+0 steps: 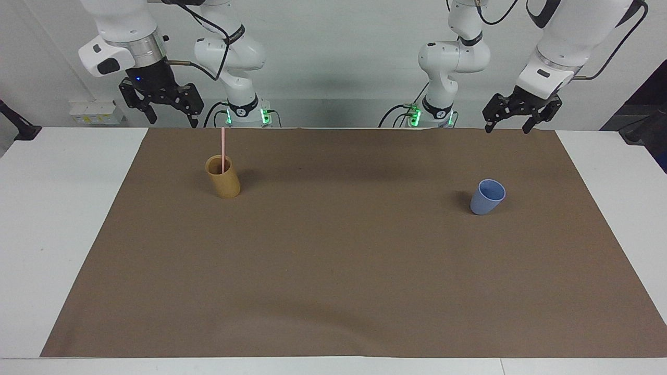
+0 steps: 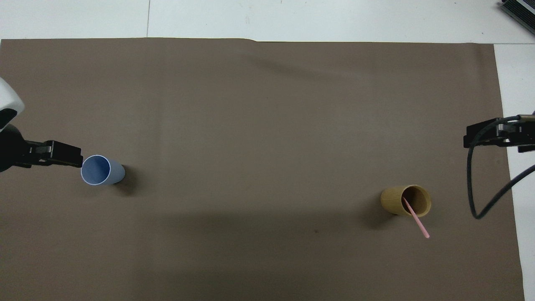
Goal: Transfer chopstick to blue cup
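The pale pink chopstick stands nearly upright in a tan wood-coloured cup toward the right arm's end of the table. The blue cup stands upright with nothing in it toward the left arm's end. My right gripper hangs open, raised over the mat, above and apart from the chopstick's top. My left gripper hangs open and raised over the mat, apart from the blue cup. Neither holds anything.
A brown mat covers most of the white table. Both cups stand on its half nearer the robots. A black cable loops down from the right arm.
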